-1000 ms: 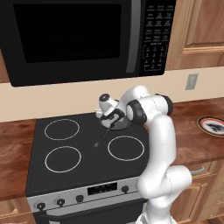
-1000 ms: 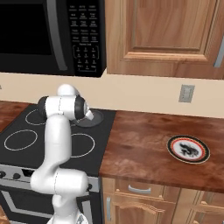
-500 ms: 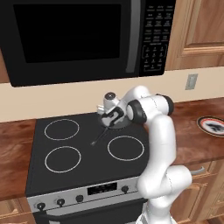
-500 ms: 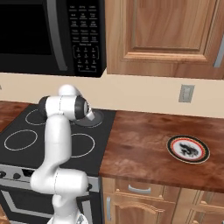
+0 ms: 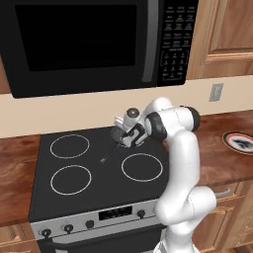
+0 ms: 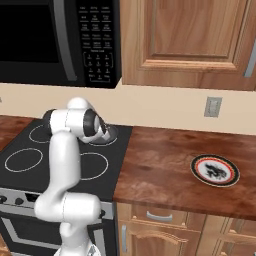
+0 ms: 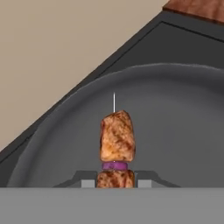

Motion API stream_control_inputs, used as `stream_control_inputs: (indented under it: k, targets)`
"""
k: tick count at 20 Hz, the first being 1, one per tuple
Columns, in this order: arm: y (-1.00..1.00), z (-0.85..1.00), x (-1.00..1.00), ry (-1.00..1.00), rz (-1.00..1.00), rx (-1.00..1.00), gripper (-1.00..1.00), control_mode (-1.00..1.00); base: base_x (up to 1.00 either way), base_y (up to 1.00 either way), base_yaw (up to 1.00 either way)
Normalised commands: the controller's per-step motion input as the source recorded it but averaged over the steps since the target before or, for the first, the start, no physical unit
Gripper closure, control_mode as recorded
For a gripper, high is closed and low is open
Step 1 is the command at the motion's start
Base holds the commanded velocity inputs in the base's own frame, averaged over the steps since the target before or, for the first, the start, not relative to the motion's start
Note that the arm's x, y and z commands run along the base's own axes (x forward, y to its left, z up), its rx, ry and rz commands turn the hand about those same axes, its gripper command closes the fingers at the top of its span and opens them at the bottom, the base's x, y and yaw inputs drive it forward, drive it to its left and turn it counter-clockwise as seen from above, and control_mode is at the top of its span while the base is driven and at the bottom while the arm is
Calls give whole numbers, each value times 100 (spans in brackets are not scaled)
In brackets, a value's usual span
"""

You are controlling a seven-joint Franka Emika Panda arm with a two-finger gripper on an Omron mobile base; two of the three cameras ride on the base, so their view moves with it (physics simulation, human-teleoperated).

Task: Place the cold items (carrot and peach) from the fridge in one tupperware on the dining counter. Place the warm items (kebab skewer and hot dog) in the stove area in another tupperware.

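The hand view looks down into a dark grey pan [image 7: 175,113] on the black stove [image 7: 183,39]. The kebab skewer [image 7: 116,140] sits in the middle of this view: one browned meat piece, a thin purple slice below it, then a second meat piece at the bottom, and the thin white stick pointing up from the top piece. The two dark fingertips stand close on both sides of the lower meat piece, so the gripper [image 7: 116,183] is clamped on the kebab skewer (the jaws are pressed against it, with no gap to see). Beyond the pan there is the beige wall [image 7: 52,52], and a corner of the brown counter [image 7: 201,8] at the top right.

In the left base view the white arm [image 5: 183,163] bends over the back right burner, with the hand [image 5: 129,134] low over the pan there, under the black microwave [image 5: 99,44]. A pan handle [image 5: 109,153] points toward the front left.

In the right base view a patterned plate [image 6: 215,170] lies on the counter, well apart from the stove, to its right.
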Motion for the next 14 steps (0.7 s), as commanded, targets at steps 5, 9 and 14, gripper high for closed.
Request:
stream_control_inputs:
  k: [5, 9, 14]
  targets:
    - [-5, 26, -66, 0, -2, 0, 100, -100, 0, 0, 0]
    - [-24, 85, -53, -3, -3, 4, 100, -100, 0, 0, 0]
    - [-64, 100, -25, -13, -7, 20, 100, -100, 0, 0, 0]
